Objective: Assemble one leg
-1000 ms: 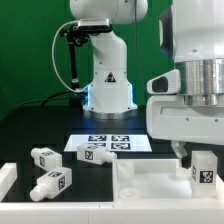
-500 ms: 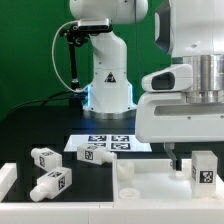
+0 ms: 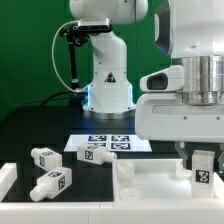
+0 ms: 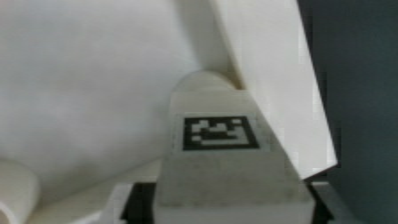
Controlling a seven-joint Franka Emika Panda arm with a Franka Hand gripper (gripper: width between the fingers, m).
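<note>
Since a sec ago your claw has closed w/ the leg pinched between its fingers, upright over the white tabletop at the exterior view's right, so seating's prob. close.

bright even overhead light, soft shadows; wrist view blurred, exterior view sharper
</note>
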